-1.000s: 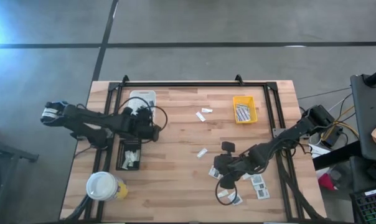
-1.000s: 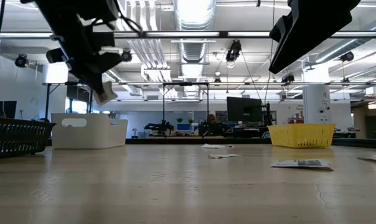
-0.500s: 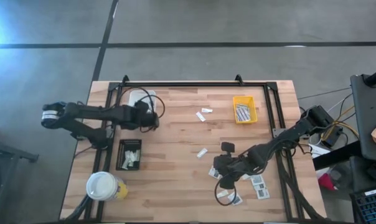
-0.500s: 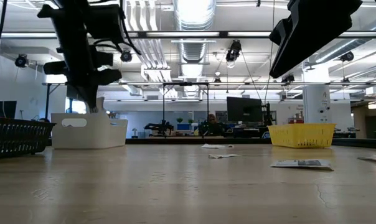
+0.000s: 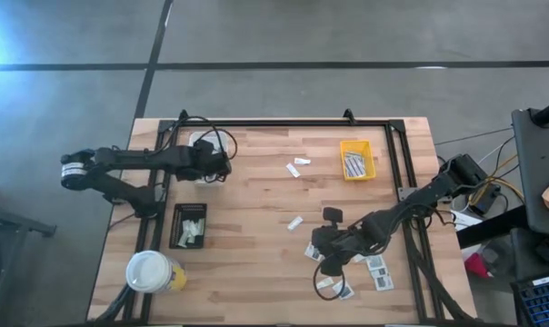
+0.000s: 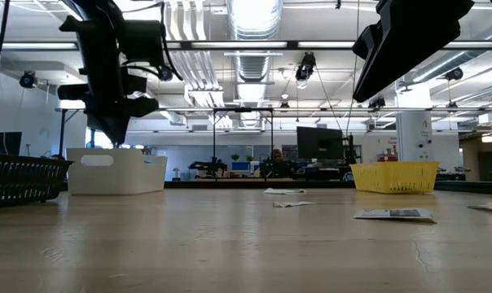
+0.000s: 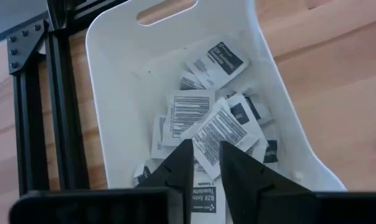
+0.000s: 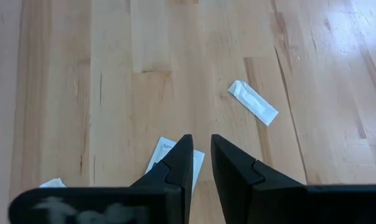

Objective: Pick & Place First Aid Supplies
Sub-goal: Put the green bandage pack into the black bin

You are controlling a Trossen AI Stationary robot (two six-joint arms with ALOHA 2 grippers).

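My left gripper [image 7: 206, 149] hangs open over the white tray [image 7: 113, 74] at the table's far left. Nothing is between its fingers. Several white first aid packets [image 7: 200, 118] with dark print lie piled in that tray. In the low view the left gripper [image 6: 112, 134] stands just above the tray [image 6: 116, 171]. My right gripper [image 8: 200, 143] is at the near right, its fingers a little apart, pointing down at a white packet [image 8: 172, 152] that lies flat on the wood. A narrow white strip [image 8: 253, 101] lies beyond it. My right gripper's fingertips hover well above the white packet [image 8: 175, 149] on the table, slanting down from the near right.
A black tray [image 5: 188, 225] with packets and a white-lidded yellow cup [image 5: 152, 271] stand near left. A yellow tray [image 5: 356, 160] sits far right. Loose packets [image 5: 376, 265] lie mid-table [image 5: 294, 169], [image 5: 295, 222] and near my right gripper. A black frame rims the table.
My left gripper has moved a short way, from the near edge of the white tray to above it, turning as it went. The white packet that hung from its fingers no longer shows below them. My right arm has kept still.
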